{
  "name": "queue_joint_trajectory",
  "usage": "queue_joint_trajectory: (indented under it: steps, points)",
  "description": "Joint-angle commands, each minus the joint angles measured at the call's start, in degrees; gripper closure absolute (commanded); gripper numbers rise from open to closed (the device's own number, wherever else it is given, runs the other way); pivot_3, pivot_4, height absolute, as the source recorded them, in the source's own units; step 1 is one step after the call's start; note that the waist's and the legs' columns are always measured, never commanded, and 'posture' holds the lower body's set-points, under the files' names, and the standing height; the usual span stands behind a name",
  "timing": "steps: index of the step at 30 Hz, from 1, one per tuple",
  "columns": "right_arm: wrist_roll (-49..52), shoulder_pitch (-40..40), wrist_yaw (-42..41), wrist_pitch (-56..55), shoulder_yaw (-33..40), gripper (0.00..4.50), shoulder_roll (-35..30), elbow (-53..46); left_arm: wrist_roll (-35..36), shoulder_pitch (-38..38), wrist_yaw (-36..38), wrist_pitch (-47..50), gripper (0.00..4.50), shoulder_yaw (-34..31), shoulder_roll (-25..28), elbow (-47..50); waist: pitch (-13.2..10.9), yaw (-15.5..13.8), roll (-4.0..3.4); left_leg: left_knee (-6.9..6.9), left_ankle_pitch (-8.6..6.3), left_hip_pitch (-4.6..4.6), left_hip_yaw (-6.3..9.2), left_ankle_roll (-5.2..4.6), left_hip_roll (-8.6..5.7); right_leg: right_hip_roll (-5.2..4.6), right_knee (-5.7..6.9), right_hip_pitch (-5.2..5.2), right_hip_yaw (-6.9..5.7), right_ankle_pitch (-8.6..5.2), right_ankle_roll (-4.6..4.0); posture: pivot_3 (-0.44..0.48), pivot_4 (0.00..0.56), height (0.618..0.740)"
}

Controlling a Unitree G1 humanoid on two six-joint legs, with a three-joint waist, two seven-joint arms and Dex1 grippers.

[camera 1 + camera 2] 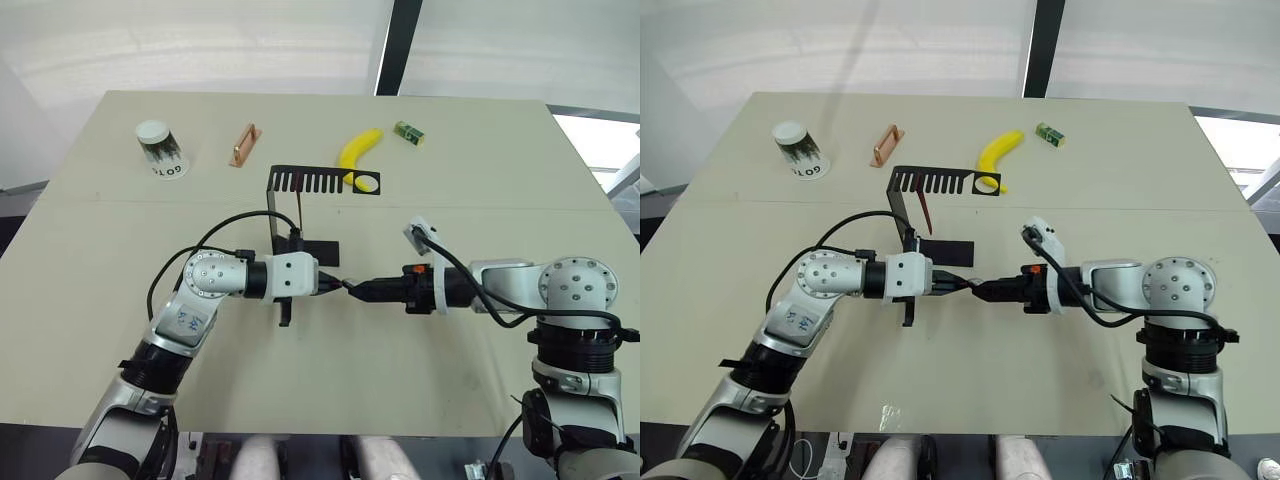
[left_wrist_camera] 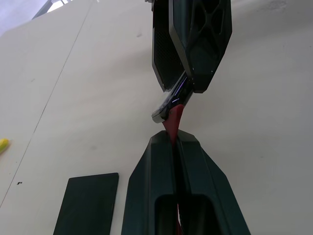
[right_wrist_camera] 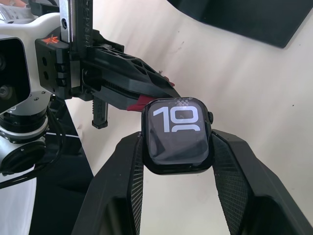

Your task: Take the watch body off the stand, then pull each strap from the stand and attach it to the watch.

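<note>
Over the middle of the table my left gripper (image 1: 333,282) is shut on a dark red strap (image 2: 174,119), whose free end sticks out of the fingertips. My right gripper (image 1: 356,288) faces it and is shut on the watch body (image 3: 178,134), a black case with white digits on its screen. The strap end touches the edge of the watch body (image 2: 169,104). Just behind the grippers is the black stand (image 1: 312,180), with another dark red strap (image 1: 301,208) hanging from its slotted arm.
Along the far side of the table are a paper cup (image 1: 160,150), a copper bar (image 1: 244,145), a yellow banana (image 1: 358,150) and a small green block (image 1: 408,132). The stand's flat base (image 1: 322,252) lies close behind the left gripper.
</note>
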State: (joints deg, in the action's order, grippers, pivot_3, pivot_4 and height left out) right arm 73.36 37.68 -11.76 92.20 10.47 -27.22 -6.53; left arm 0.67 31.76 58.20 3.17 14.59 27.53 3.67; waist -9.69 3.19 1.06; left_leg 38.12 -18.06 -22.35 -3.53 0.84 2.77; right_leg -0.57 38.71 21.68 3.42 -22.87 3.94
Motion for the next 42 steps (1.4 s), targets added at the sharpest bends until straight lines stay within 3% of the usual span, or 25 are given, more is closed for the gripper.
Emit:
queue_joint_trajectory:
  steps: [1,42]
  points:
    - [4.8,0.9,-1.4,0.3,-0.6,2.98,1.5,-1.0,1.2,1.9,-0.5,-0.8,4.50,1.0,-1.8,2.3,0.0,0.0,0.00,0.00,0.00,0.00,0.00,0.00,0.00,0.00,0.00,0.00,0.00,0.00,0.00,0.000,0.150,0.740]
    - [2.1,1.1,-0.7,0.3,-0.8,2.98,1.8,-1.6,1.5,3.4,-0.6,0.8,4.50,1.2,-2.9,2.5,0.0,0.0,0.00,-0.02,0.00,0.00,0.00,0.00,0.00,0.00,-0.03,0.00,0.00,0.00,0.00,0.000,0.150,0.740]
